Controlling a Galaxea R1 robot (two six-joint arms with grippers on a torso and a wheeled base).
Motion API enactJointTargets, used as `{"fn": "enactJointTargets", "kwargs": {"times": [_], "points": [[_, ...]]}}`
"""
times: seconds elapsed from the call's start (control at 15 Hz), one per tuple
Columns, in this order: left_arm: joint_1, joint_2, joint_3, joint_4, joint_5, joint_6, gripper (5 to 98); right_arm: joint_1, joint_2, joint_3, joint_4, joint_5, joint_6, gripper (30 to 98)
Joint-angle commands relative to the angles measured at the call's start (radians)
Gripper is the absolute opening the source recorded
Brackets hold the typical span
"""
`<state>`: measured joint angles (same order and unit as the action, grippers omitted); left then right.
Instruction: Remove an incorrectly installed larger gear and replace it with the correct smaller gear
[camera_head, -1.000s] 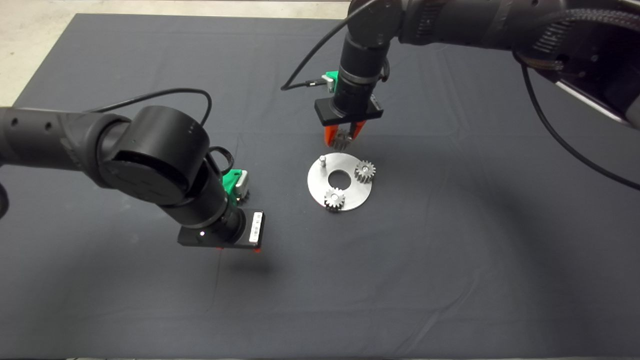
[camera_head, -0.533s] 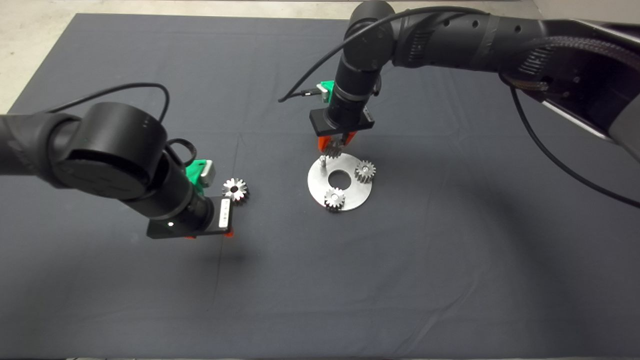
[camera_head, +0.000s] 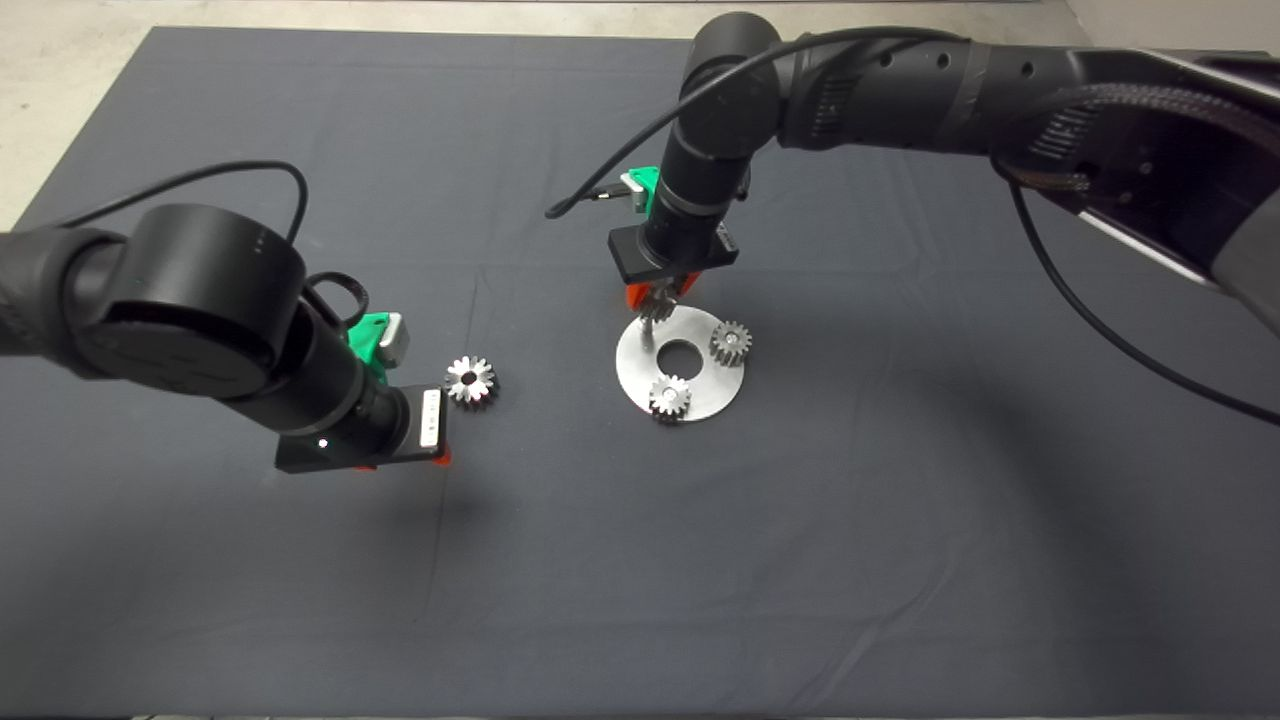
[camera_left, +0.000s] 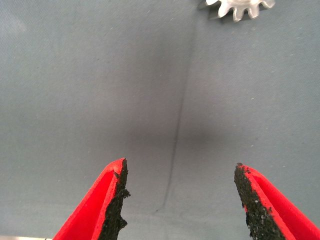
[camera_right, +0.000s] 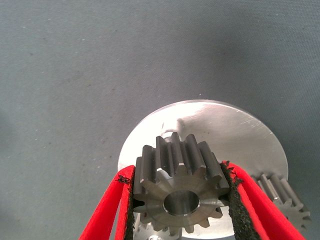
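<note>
The larger gear (camera_head: 470, 381), bright silver, lies flat on the mat, to the left of the round steel plate (camera_head: 700, 395). Its edge also shows in the left wrist view (camera_left: 239, 7). My left gripper (camera_head: 402, 463) is open and empty over bare mat (camera_left: 180, 169), just in front and to the left of that gear. My right gripper (camera_head: 655, 296) is shut on the smaller gear (camera_right: 180, 192) and holds it just above the plate's back left part (camera_right: 225, 130). The free peg there is mostly hidden by the gear.
Two other small gears sit on pegs on the plate, one at the right (camera_head: 730, 343) and one at the front (camera_head: 669, 397). One of them shows in the right wrist view (camera_right: 285, 200). The plate has a centre hole (camera_head: 681, 354). Dark mat lies all around.
My right gripper has moved left and down with the smaller gear, to just above the plate's back left part. My left arm has drawn back to the left, uncovering the larger gear.
</note>
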<state>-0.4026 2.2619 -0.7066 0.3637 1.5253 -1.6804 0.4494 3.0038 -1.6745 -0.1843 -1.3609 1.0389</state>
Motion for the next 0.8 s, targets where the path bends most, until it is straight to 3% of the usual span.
{"fn": "enactJointTargets", "kwargs": {"times": [0.0, 0.6, 0.73], "points": [[-0.016, -0.014, 0.038, 0.027, 0.087, 0.005, 53.7, 0.033, 0.008, 0.024, -0.055, 0.003, 0.009, 38.8], [-0.016, -0.037, 0.054, 0.041, 0.088, 0.005, 53.7, 0.001, 0.008, 0.076, -0.139, 0.019, 0.081, 38.7], [-0.016, -0.049, 0.055, 0.055, 0.088, 0.005, 53.7, -0.023, 0.008, 0.099, -0.208, 0.017, 0.11, 38.7]]}}
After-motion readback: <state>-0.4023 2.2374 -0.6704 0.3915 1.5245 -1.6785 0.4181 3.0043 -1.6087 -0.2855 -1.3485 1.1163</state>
